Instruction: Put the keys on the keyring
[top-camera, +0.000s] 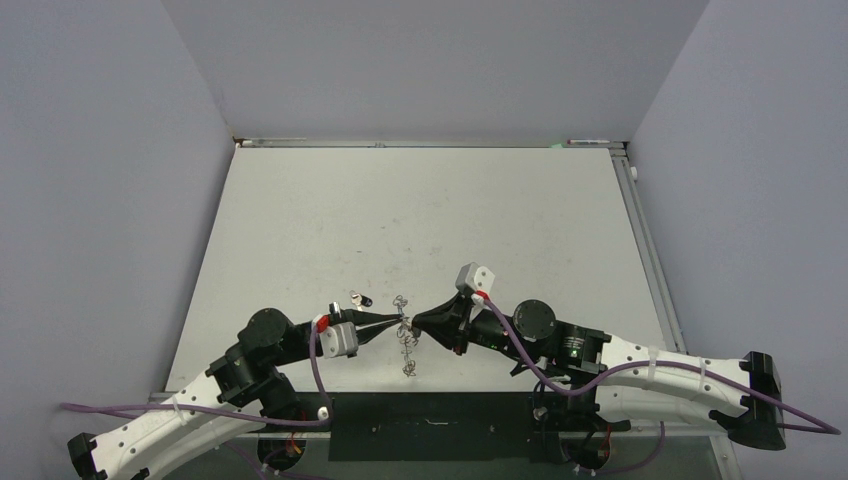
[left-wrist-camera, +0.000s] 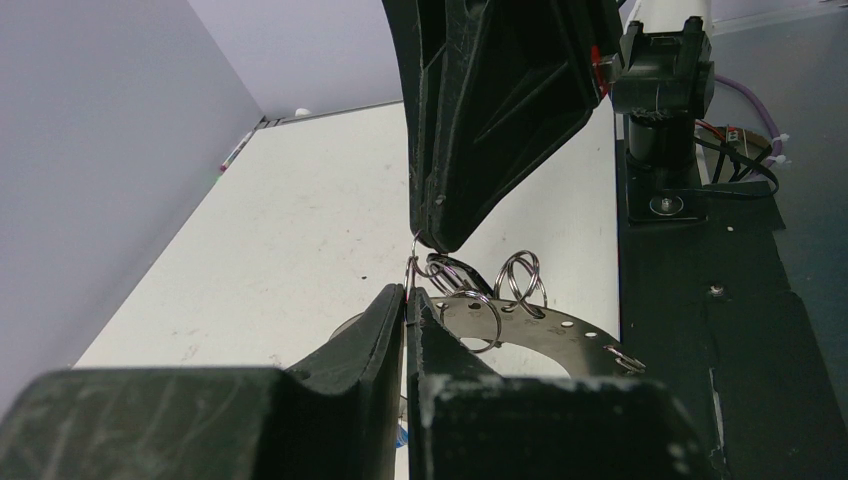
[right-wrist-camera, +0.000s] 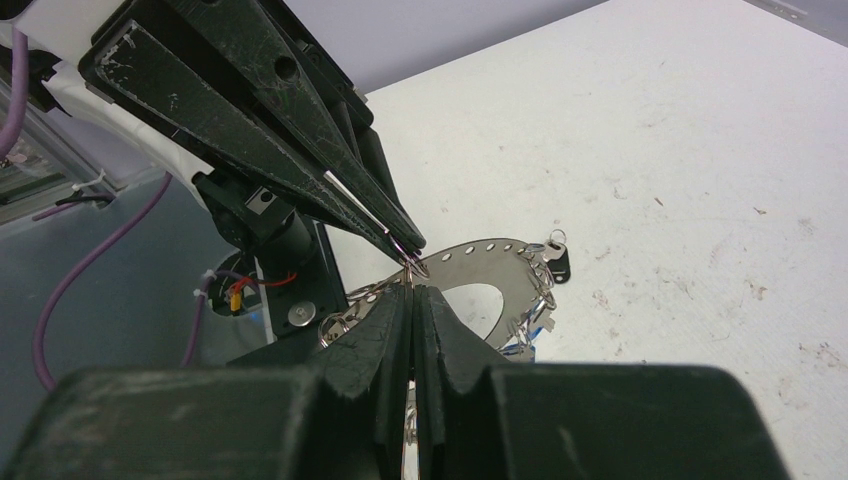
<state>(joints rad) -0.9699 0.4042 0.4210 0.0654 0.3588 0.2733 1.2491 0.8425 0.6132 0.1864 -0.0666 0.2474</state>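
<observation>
Over a matte, scuffed white tabletop (top-camera: 420, 220) boxed in by plain pale walls (top-camera: 100, 200), the tapered black left tool (top-camera: 398, 322) and right tool (top-camera: 420, 322) pinched shut on thin wire loops rimming the flat, shiny keyring (left-wrist-camera: 545, 335) between them, with a black-headed key (top-camera: 359, 298) lying nearby.

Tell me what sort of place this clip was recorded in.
Most likely a robot lab test booth, not a home or workshop: plain grey partition walls enclose a white table, and two cabled arms, the left arm and the right arm, are bolted at its near edge.
</observation>
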